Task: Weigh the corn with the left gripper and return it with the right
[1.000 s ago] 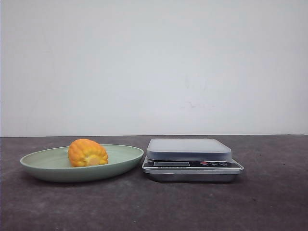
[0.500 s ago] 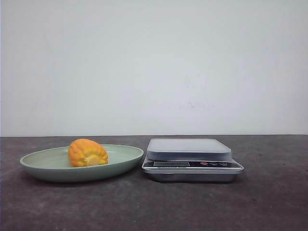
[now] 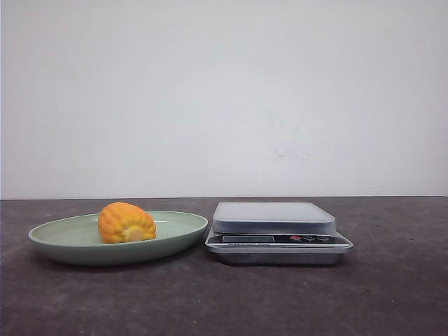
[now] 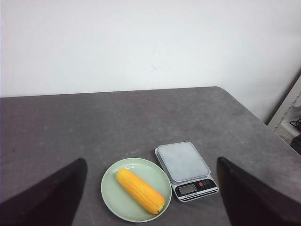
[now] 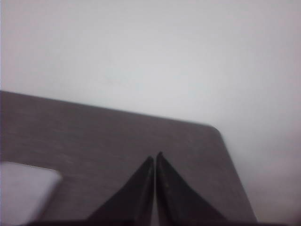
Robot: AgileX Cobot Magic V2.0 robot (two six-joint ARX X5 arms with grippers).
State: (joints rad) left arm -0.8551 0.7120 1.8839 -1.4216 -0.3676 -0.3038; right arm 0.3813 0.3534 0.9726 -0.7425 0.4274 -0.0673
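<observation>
One corn (image 3: 127, 222) cob, orange-yellow with ribbed kernel rows, lies in the pale green plate (image 3: 63, 238) at lower left of the front view, beside the scale (image 3: 277, 233). Left gripper (image 4: 150, 197) fingers are spread wide apart; right gripper (image 5: 154, 162) fingers are pressed together, holding nothing.

One corn cob (image 3: 127, 222) in play, one pale green plate (image 3: 66, 240) under it, one digital kitchen scale (image 3: 278, 233) just beside that plate. Two grippers: the left gripper (image 4: 150, 197) and the right gripper (image 5: 155, 188), two black fingers each (four fingers total). One dark table (image 3: 392, 294).
</observation>
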